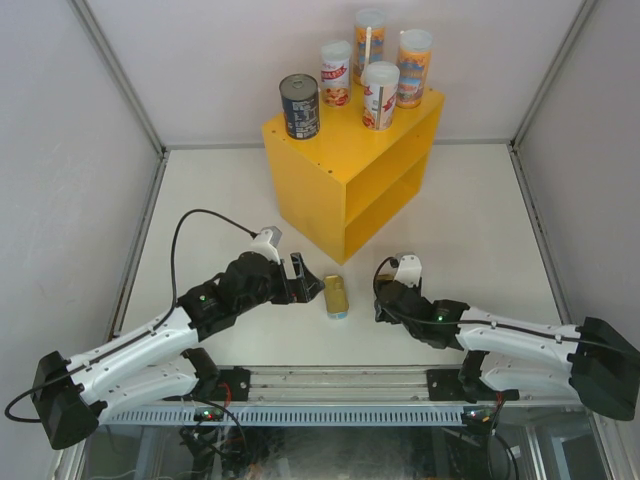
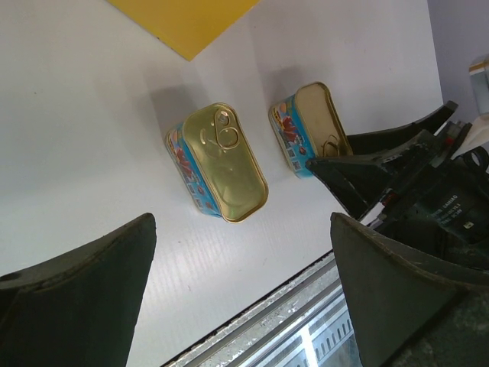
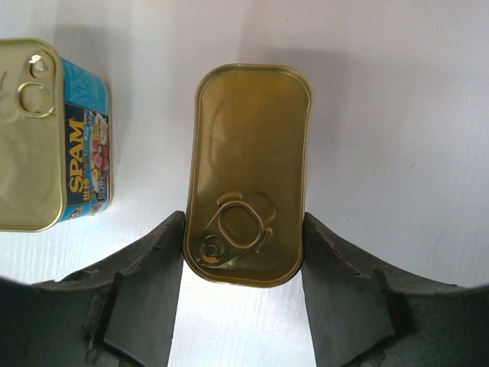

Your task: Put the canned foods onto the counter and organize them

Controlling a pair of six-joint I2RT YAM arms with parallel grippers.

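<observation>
Pinching the long edges of a gold-topped tin [image 3: 248, 145], the right claw [image 3: 244, 225] is closed; left claw [image 2: 243, 225] gapes empty

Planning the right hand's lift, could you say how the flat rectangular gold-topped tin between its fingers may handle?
The flat rectangular gold-topped tin looks metal, so probably rigid under the right hand. Its smooth rounded sides may slip. Lying flat, it should slide, not roll.

So the white table [image 1: 480, 230] has the yellow counter [image 1: 320, 190] parked toward the back. Just off the counter's near corner lies a flat gold-topped tin [image 1: 336, 296], lid up. A second tin [image 3: 248, 172] lies beside it, not touching.
</observation>
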